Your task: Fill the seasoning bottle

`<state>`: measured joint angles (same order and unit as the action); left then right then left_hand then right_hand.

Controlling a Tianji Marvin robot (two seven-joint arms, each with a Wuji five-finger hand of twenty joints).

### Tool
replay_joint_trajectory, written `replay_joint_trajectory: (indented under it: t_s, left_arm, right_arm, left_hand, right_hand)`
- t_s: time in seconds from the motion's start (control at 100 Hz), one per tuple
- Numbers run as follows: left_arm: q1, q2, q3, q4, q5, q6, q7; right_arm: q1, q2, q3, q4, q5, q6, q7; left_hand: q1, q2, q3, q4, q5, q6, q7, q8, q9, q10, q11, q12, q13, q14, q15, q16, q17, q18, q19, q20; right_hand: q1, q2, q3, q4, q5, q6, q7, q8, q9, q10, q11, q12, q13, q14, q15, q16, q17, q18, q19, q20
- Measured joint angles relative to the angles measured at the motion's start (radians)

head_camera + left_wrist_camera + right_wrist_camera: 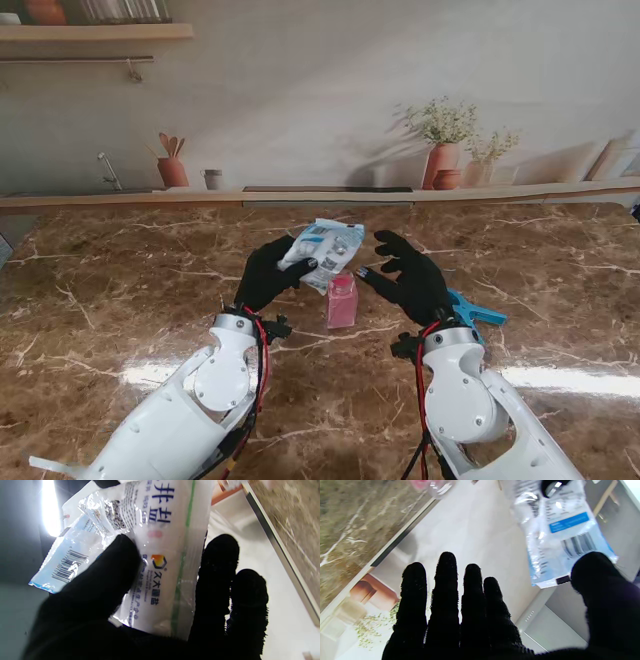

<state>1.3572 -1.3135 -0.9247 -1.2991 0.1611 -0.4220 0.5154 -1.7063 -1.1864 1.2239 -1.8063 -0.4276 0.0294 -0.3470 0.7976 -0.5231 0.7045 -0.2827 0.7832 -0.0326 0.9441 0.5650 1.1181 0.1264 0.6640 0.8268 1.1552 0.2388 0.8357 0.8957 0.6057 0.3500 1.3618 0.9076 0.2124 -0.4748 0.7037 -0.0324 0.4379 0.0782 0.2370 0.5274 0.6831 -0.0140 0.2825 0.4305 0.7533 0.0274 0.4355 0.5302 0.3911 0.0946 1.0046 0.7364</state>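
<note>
Salt was still in its bag (322, 252), as far as the pictures showed, so the filling looked not yet begun. The left hand (268, 274) gripped that bag, thumb (105, 580) pressed on its printed face, and held it up just over the pink seasoning bottle (342, 300), which stood upright on the marble table (120, 300) between the two hands. The right hand (408, 276) hung just right of the bag with fingers (445, 585) straight and spread, holding nothing. A blue clip (478, 315) lay near that wrist. Whether the bag was open or the bottle uncapped, I could not tell. Pouring remained.
</note>
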Motion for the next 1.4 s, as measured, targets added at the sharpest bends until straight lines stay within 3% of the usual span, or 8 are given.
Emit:
replay_joint_trajectory:
  t_s: [0.29,0.35,0.46,0.58,0.66,0.89,1.1,1.4]
  left_arm:
    - [0.018,-0.039,0.040,0.050,-0.055,-0.063,0.029]
    - [0.023,-0.041,0.043,0.050,-0.055,-0.070,0.030]
    - [0.033,-0.043,0.044,0.047,-0.057,-0.076,0.035]
    - [0.040,-0.042,0.046,0.036,-0.050,-0.084,0.033]
    - [0.046,-0.039,0.046,0.028,-0.048,-0.088,0.020]
    - [0.072,0.004,0.039,-0.034,-0.007,-0.060,-0.101]
    - [0.095,0.046,-0.009,-0.074,0.067,-0.047,-0.191]
    - [0.143,0.090,-0.080,-0.161,0.074,-0.063,-0.241]
  right_arm:
    - [0.033,-0.007,-0.063,-0.040,-0.011,0.025,-0.015]
    - [0.042,-0.009,-0.072,-0.040,-0.025,0.031,-0.023]
    - [0.057,-0.010,-0.090,-0.036,-0.054,0.033,-0.048]
    - [0.076,-0.025,-0.123,-0.006,-0.056,0.019,-0.156]
    - [0.077,-0.030,-0.116,-0.007,-0.082,0.014,-0.123]
    - [0.080,-0.030,-0.135,0.003,-0.142,0.001,-0.191]
    - [0.053,-0.033,-0.133,-0.002,-0.166,0.006,-0.203]
    - [0.004,-0.021,-0.119,-0.023,-0.202,0.006,-0.163]
  left_hand:
    - [0.004,0.011,-0.002,0.000,-0.001,-0.001,-0.012,0.040,0.000,0.001,-0.038,0.012,-0.020,0.009,-0.017,0.007,-0.034,0.000,-0.020,0.014]
    - [0.005,0.014,-0.002,0.000,-0.010,-0.002,-0.012,0.054,0.000,0.001,-0.053,0.012,-0.020,0.009,-0.017,0.007,-0.036,0.000,-0.020,0.014]
    - [0.008,0.014,-0.005,0.000,-0.011,-0.013,-0.012,0.061,-0.011,0.003,-0.070,0.011,-0.030,0.012,-0.017,0.007,-0.046,0.000,-0.022,0.016]
    - [0.009,0.014,-0.014,-0.001,-0.012,-0.024,-0.013,0.061,-0.012,0.003,-0.071,0.010,-0.030,0.012,-0.017,0.007,-0.046,0.000,-0.023,0.020]
    - [0.015,0.014,-0.014,-0.001,-0.012,-0.024,-0.013,0.050,-0.012,0.003,-0.074,-0.006,-0.030,0.014,-0.023,0.007,-0.047,0.000,-0.025,0.021]
    - [0.000,0.007,0.033,0.015,-0.012,-0.027,-0.020,-0.153,-0.037,-0.021,-0.219,-0.043,-0.182,0.023,-0.171,-0.040,-0.220,0.006,-0.134,0.019]
    - [-0.221,-0.072,0.108,0.125,-0.064,-0.022,-0.348,-0.215,-0.326,-0.078,-0.243,-0.342,-0.495,-0.014,-0.398,-0.127,-0.486,-0.010,-0.357,0.002]
    - [-0.257,-0.091,0.040,0.125,-0.054,-0.013,-0.430,-0.246,-0.369,-0.078,-0.287,-0.391,-0.522,-0.016,-0.430,-0.141,-0.552,-0.011,-0.455,0.002]
  right_hand:
    - [0.133,-0.098,-0.036,0.000,0.138,0.000,0.121,0.034,0.196,-0.009,0.215,0.175,0.186,-0.025,0.339,0.176,0.149,0.003,0.276,0.048]
    - [0.180,-0.134,0.117,-0.021,0.219,-0.034,0.186,0.060,0.275,-0.017,0.255,0.210,0.241,-0.036,0.400,0.187,0.196,0.006,0.333,0.048]
    - [0.256,-0.183,0.361,-0.194,0.316,-0.141,0.498,-0.024,0.419,-0.021,0.273,0.307,0.344,-0.042,0.481,0.188,0.276,0.011,0.431,0.033]
    - [0.336,-0.186,0.386,-0.211,0.390,-0.210,0.663,-0.026,0.512,-0.035,0.352,0.384,0.405,-0.042,0.610,0.235,0.328,0.014,0.519,0.024]
    - [0.336,-0.191,0.434,-0.211,0.408,-0.250,0.677,0.104,0.527,-0.042,0.405,0.450,0.424,-0.048,0.700,0.275,0.344,0.014,0.557,0.024]
    - [0.323,-0.412,0.643,-0.223,0.522,-0.254,0.637,0.373,0.618,-0.069,0.545,0.617,0.519,-0.075,0.957,0.377,0.478,0.007,0.687,0.061]
    - [0.313,-0.458,0.670,-0.223,0.559,-0.254,0.614,0.411,0.660,-0.071,0.556,0.640,0.531,-0.076,1.030,0.400,0.548,0.019,0.704,0.061]
    - [0.313,-0.472,0.677,-0.222,0.568,-0.254,0.611,0.424,0.669,-0.072,0.556,0.644,0.531,-0.077,1.050,0.401,0.572,0.028,0.705,0.061]
